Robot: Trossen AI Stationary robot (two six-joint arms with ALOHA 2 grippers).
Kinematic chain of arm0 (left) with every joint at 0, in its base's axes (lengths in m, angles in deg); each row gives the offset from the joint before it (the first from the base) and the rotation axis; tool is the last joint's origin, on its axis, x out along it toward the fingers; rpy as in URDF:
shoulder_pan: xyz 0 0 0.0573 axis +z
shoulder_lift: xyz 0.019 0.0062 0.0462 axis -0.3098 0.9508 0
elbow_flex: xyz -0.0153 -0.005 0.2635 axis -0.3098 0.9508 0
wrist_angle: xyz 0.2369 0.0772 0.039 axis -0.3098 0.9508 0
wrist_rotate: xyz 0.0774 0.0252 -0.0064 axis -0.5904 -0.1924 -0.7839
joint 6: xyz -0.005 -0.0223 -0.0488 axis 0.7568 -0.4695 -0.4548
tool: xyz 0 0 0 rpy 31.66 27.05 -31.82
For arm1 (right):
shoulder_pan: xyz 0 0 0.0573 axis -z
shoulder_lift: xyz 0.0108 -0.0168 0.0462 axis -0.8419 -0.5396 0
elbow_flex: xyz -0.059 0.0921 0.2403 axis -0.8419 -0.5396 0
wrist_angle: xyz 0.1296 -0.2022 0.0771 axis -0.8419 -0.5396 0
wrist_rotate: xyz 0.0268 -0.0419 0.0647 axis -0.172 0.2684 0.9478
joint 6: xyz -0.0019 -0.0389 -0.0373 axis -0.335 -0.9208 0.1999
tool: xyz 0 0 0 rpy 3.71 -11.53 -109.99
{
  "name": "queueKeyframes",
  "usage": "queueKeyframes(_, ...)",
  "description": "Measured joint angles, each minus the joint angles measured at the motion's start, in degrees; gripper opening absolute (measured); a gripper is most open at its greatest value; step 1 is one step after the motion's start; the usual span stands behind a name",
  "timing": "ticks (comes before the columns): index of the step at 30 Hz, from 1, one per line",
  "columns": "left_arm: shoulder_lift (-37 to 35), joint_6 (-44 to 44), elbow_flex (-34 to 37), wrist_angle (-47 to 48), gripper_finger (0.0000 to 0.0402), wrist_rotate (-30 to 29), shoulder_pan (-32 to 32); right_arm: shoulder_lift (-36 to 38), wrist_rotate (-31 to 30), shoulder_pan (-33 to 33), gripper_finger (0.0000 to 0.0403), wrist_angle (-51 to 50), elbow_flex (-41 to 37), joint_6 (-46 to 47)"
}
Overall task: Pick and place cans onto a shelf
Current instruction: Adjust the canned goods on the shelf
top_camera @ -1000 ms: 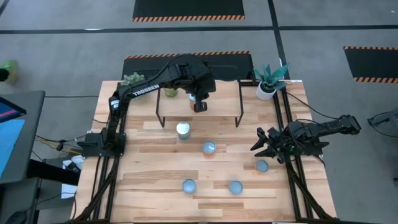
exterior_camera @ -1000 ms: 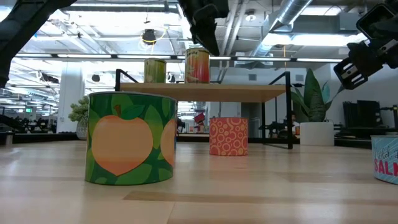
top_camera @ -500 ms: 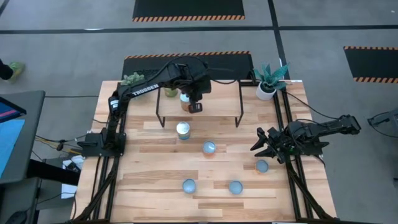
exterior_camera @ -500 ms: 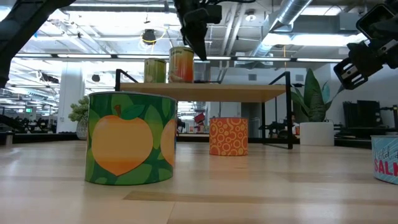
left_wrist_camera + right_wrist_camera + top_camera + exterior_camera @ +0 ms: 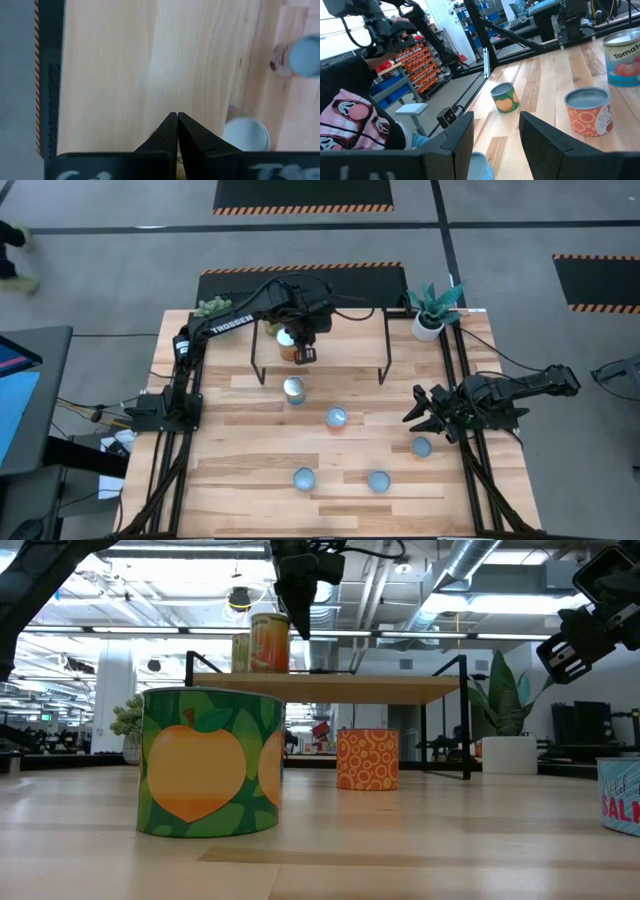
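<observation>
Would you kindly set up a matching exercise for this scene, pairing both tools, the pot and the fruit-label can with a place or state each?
Things:
1. left tool
2. right tool
3. pot
4. fruit-label can

Places or states:
A. open, at the right edge of the table
B. shut, over the shelf
C. standing on the table, nearest in the low view
D. at the table's back right corner, beside the shelf

Pairs: 1-B, 2-A, 3-D, 4-C
</observation>
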State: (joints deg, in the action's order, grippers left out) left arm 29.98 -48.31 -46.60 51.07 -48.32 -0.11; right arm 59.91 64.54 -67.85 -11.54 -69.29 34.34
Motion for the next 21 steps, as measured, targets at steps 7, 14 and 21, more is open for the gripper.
queueKeyframes(7, 0.0, -2.3, 0.0, 5.5, 0.0000, -1.1, -0.1, 0.0, 0.0, 0.0, 0.0182, 0.0, 0.0, 0.0)
queueKeyframes(14, -1.3, -2.9, 0.0, 5.5, 0.0000, -1.4, -0.3, 0.0, 0.0, 0.0, 0.0182, 0.0, 0.0, 0.0)
queueKeyframes(21, -3.0, -3.9, 0.0, 5.5, 0.0000, -2.0, -0.6, 0.0, 0.0, 0.0, 0.0182, 0.0, 0.0, 0.0)
